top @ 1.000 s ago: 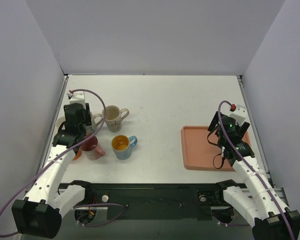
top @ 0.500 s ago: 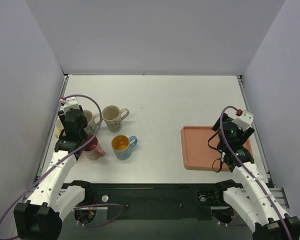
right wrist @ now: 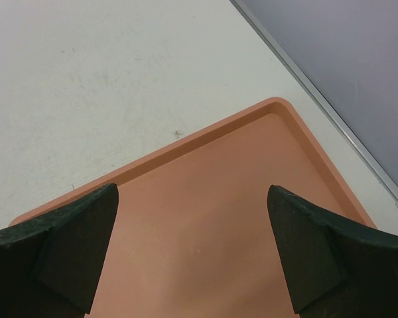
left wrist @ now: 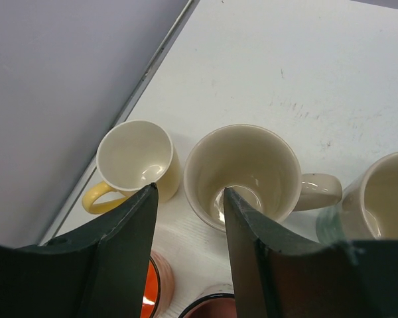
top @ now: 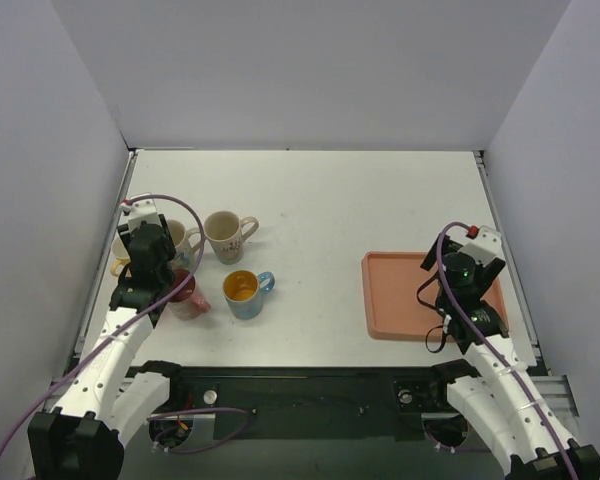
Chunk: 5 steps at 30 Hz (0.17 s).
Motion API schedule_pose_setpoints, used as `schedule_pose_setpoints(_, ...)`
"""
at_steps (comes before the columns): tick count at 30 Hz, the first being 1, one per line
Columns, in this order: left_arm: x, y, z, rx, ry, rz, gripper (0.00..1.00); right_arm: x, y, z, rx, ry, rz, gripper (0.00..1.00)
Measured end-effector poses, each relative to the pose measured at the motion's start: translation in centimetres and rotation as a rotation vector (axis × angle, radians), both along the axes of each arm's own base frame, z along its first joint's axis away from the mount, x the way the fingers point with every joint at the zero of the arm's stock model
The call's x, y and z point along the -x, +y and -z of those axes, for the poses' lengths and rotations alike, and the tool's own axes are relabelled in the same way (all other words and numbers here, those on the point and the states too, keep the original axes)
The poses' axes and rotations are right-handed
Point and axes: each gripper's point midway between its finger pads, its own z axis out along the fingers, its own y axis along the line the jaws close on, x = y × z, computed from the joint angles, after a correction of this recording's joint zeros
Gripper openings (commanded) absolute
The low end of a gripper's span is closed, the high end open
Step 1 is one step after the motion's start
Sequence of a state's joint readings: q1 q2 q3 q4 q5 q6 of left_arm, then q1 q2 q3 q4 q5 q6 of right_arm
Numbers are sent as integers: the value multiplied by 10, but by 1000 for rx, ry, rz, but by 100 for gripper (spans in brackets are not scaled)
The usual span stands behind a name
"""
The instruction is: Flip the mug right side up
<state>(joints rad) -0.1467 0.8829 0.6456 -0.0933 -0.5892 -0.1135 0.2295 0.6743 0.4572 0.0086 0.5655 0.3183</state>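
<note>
Left wrist view: the left tool is seen spread and empty, a cream ceramic mug upright just ahead; the right tool is likewise spread.

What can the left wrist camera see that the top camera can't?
Only the left wrist camera looks right down into the yellow-handled mug, which is upright and empty; from the top the left arm mostly covers it. Only the top camera shows the blue mug and the tray. Both show the cream mug and the white table.
</note>
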Motion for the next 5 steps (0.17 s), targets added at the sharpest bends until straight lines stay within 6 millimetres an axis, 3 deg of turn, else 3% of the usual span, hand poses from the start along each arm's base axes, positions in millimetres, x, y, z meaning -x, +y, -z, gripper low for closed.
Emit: schedule_pose_setpoints(5,-1,-3,-2,14,-12,18,54,-1,5,-6,-3,-37,-40,89)
